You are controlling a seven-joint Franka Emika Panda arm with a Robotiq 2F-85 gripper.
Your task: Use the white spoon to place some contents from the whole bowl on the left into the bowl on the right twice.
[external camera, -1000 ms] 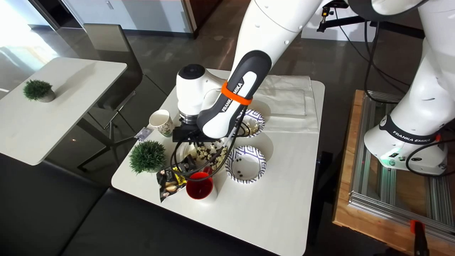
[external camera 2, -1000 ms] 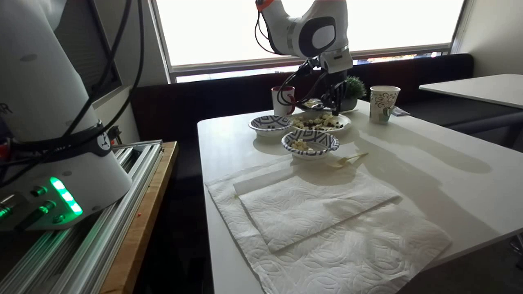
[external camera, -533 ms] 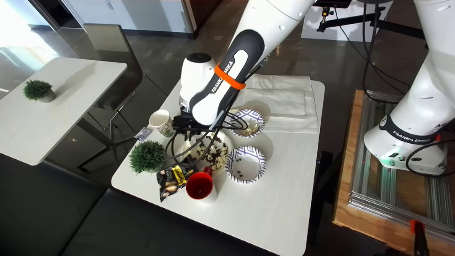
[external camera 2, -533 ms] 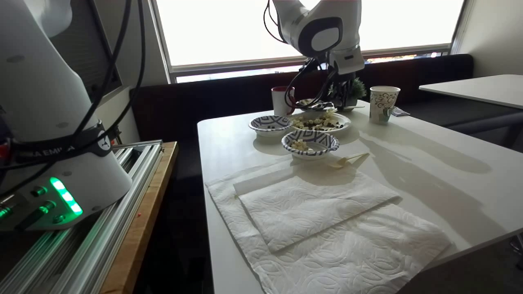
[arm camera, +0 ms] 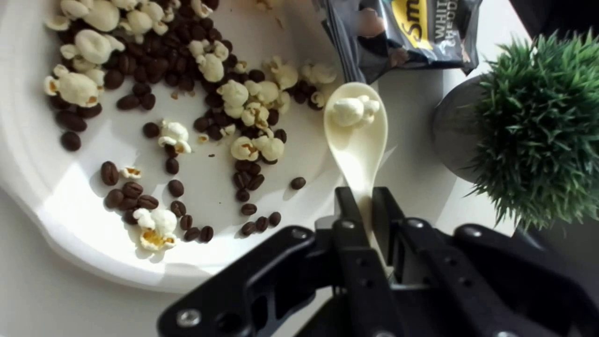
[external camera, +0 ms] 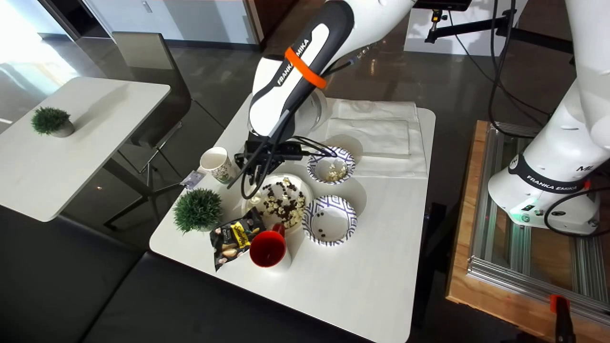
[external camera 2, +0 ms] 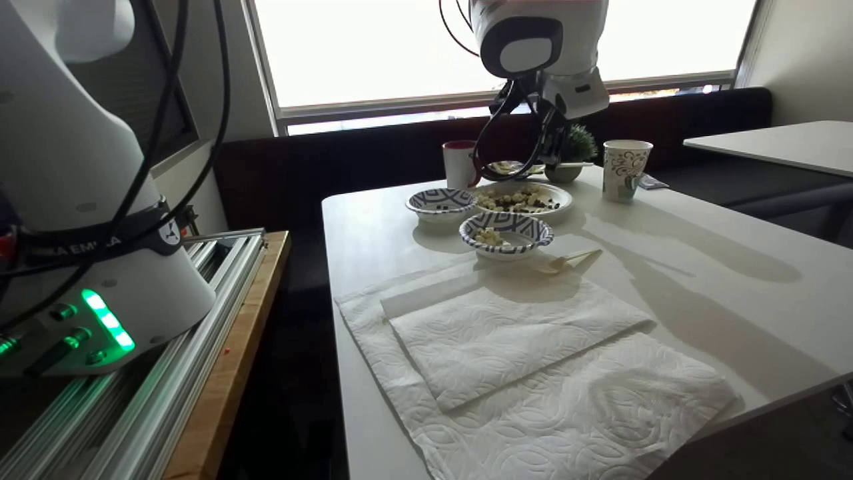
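Your black two-fingered gripper (arm camera: 363, 200), your cream-white spoon (arm camera: 356, 142), cream popcorn (arm camera: 76, 89), dark-brown oval beans (arm camera: 159, 64), round white plate (arm camera: 210, 178), round white bowl (external camera: 335, 223) with violet-blue geometric lines, matching violet-blue-and-white bowl (external camera: 323, 167), red-and-white mug (external camera: 269, 250), black-and-yellow bag (external camera: 237, 236), green plant (arm camera: 543, 131)

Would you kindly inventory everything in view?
Tables: two, white, apart
Plate: one, white, tabletop
Bowls: two, blue-white, beside plate
Spoon: one, cream, gripped
Popcorn: many, cream, plate, bowl, spoon
Beans: many, brown, on plate
Second spoon: one, beige, near bowl
Paper towels: at least two, white, tabletop
Bag: one, black, by plate
Mug: one, white-red, by bag
Cup: one, white, tabletop
Plants: two, green, both tables
Chair: one, grey, alongside
Bench: one, black, alongside
Arm: one, white, overhead
Gripper: one, black, over table
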